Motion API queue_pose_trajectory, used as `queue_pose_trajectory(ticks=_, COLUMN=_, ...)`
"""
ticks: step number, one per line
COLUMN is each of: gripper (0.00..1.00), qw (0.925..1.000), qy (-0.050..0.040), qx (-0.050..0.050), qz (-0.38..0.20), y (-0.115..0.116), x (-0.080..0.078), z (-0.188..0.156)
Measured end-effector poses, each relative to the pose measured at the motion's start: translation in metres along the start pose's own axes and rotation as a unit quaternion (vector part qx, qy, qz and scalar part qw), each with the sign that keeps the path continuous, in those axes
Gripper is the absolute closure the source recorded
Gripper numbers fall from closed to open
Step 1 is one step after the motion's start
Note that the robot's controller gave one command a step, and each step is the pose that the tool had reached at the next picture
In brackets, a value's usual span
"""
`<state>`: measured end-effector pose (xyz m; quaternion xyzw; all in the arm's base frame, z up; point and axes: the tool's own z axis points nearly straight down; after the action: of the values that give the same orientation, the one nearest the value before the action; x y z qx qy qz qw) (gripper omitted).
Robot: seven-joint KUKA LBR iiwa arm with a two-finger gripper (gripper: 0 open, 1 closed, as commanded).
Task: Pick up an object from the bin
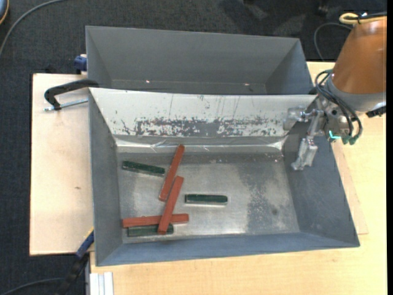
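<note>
Pincer [302, 160] (far right) hangs well apart from flat red-brown bars [172, 172].

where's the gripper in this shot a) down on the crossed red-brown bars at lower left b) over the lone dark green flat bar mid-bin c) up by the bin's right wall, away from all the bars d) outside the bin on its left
c: the gripper is by the right wall of the grey metal bin, near its back corner, while the red-brown flat bars and dark green flat bars lie apart from it on the left and middle of the floor.
</note>
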<state>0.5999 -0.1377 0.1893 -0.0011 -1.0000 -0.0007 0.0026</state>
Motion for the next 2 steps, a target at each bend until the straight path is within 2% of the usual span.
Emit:
queue_pose_trajectory(ticks=1, gripper=0.0, qw=1.0, qy=0.0007, qx=-0.001, qz=-0.005, y=0.046, x=0.001, z=0.122)
queue_pose_trajectory(ticks=2, gripper=0.0, qw=0.9938, qy=-0.003, qx=-0.001, qz=-0.111, y=0.14, x=0.016, z=0.114)
